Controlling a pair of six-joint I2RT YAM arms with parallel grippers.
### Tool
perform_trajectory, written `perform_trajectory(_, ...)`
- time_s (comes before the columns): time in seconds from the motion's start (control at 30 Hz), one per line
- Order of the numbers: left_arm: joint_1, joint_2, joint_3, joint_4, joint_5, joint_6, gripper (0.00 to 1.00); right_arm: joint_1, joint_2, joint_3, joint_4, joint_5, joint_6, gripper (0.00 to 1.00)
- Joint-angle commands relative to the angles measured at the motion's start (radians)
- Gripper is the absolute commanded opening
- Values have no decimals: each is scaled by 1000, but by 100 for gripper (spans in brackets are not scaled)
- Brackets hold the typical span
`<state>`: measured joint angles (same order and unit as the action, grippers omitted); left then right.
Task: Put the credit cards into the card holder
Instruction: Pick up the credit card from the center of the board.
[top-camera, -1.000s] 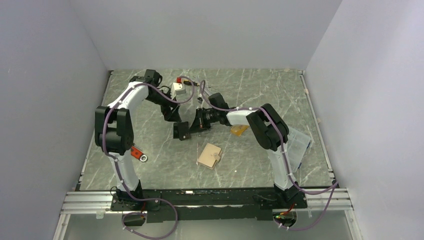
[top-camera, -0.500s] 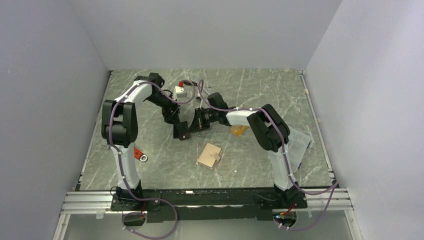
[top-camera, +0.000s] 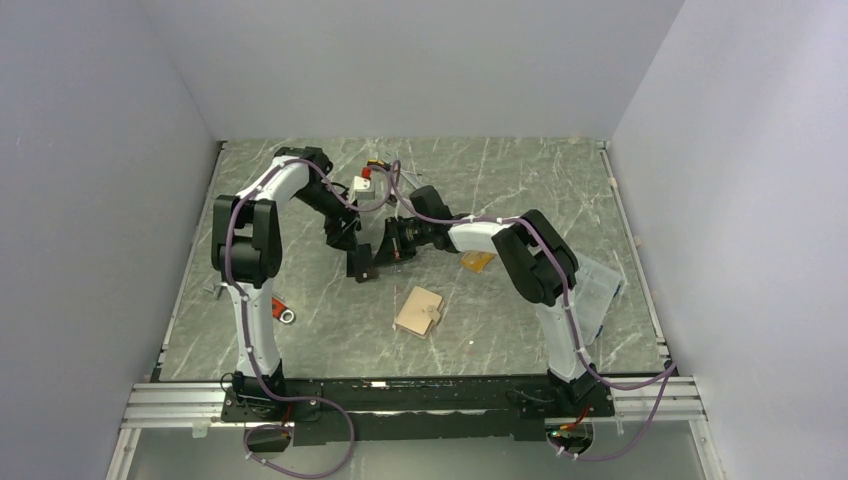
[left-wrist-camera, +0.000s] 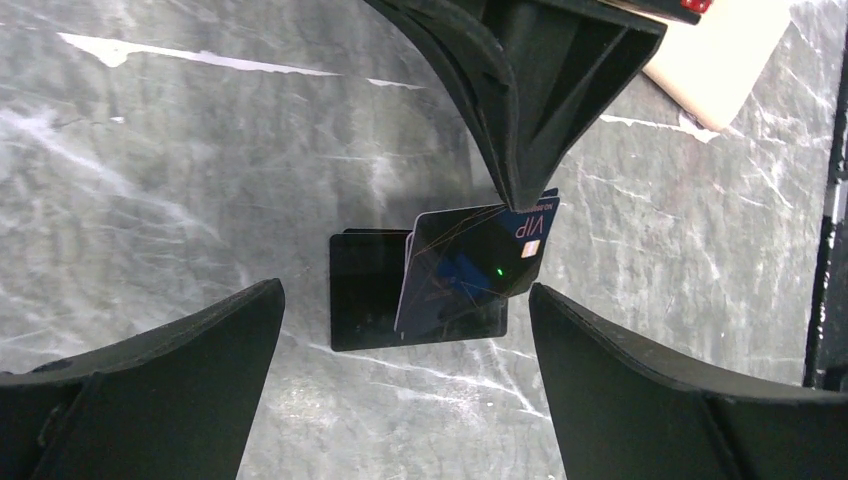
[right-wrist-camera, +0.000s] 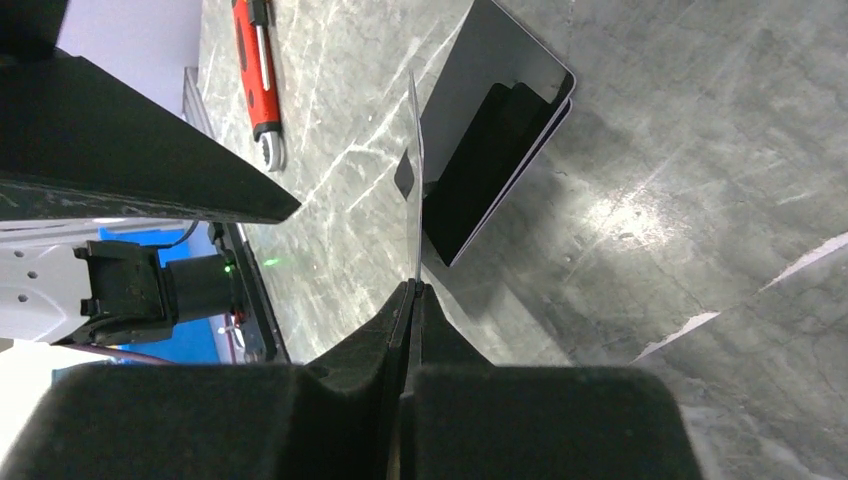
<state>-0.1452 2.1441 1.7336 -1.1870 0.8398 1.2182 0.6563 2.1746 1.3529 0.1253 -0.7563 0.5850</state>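
A grey, white-veined marble tabletop (top-camera: 500, 180) sits enclosed by plain pale lavender walls (top-camera: 420, 60).

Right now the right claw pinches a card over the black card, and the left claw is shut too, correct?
Not quite: the left claw is open wide, as the left wrist view shows. The right claw does pinch a card over the black card.

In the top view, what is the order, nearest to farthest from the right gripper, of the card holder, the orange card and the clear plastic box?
From the right gripper, shut on the VIP card:
1. card holder, toward the bases.
2. orange card, to its right.
3. clear plastic box, far right.
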Motion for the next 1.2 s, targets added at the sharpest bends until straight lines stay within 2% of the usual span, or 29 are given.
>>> perform_trajectory(0.0, -18, 38, 60, -142, 3, 124, 99, 6, -80, 31, 26, 20, -30, 0)
perform_trajectory(0.2, -34, 59, 83, -181, -12, 146, 99, 5, -105, 21, 44, 38, -37, 0)
perform_trajectory(0.37, -42, 54, 75, -186, -9, 149, 91, 4, -116, 18, 61, 46, -37, 0)
perform_trajectory(0.47, -41, 60, 84, -215, 7, 164, 82, 4, -117, 19, 66, 51, -38, 0)
perform_trajectory(0.53, -42, 76, 105, -250, 13, 179, 73, 4, -119, 20, 67, 61, -42, 0)
perform_trajectory(0.73, -40, 121, 171, -337, 6, 209, 34, 4, -133, 7, 85, 79, -51, 0)
perform_trajectory(0.8, -40, 118, 173, -341, 14, 208, 18, 5, -136, 0, 100, 77, -46, 0)
perform_trajectory(0.83, -40, 113, 171, -339, 19, 205, 5, 5, -137, -3, 104, 75, -44, 0)
perform_trajectory(0.87, -40, 103, 163, -330, 23, 199, 0, 5, -139, -4, 107, 73, -43, 0)
perform_trajectory(1.0, -42, 56, 135, -321, 32, 195, 0, 4, -155, -10, 105, 65, -50, 0)
perform_trajectory(1.17, -42, -8, 132, -353, 44, 195, 0, -27, -197, -32, 104, 27, -44, 28)
